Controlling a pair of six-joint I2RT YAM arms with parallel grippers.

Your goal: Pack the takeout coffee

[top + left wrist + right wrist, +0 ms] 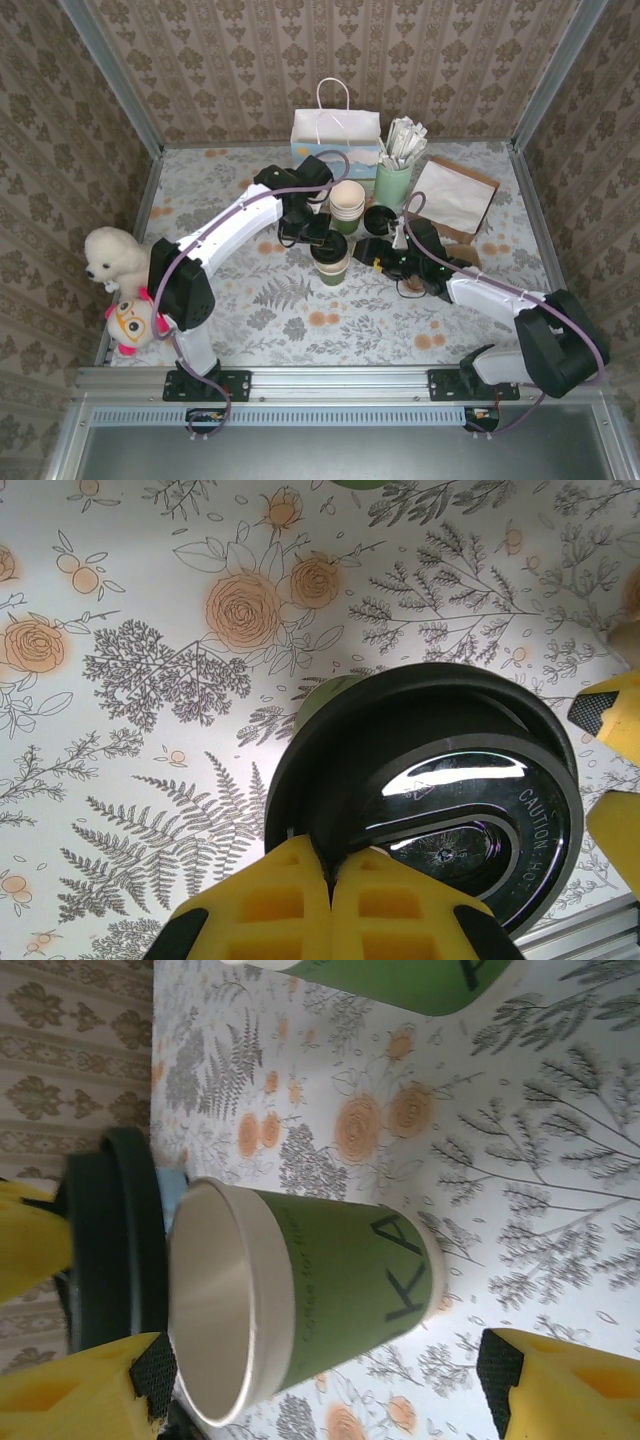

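The dark-green cup (332, 266) stands upright mid-table, lidless, its cream inside (205, 1310) showing. My left gripper (330, 875) is shut on the rim of the round black lid (430, 790) and holds it just above the cup's mouth; a sliver of the green cup wall (322, 694) shows past the lid's edge. From above, the left gripper (312, 232) and the lid (328, 243) sit over the cup. My right gripper (330, 1395) is open, both fingers short of the cup (350, 1280), apart from its wall. It lies right of the cup (376, 258).
A stack of lidless cups (347, 203) and a spare black lid (380, 218) stand just behind. A pale-green holder of white sticks (394, 182), a white handled bag (335, 130) and a brown paper bag (455, 195) line the back. Plush toys (115, 258) sit at the left edge.
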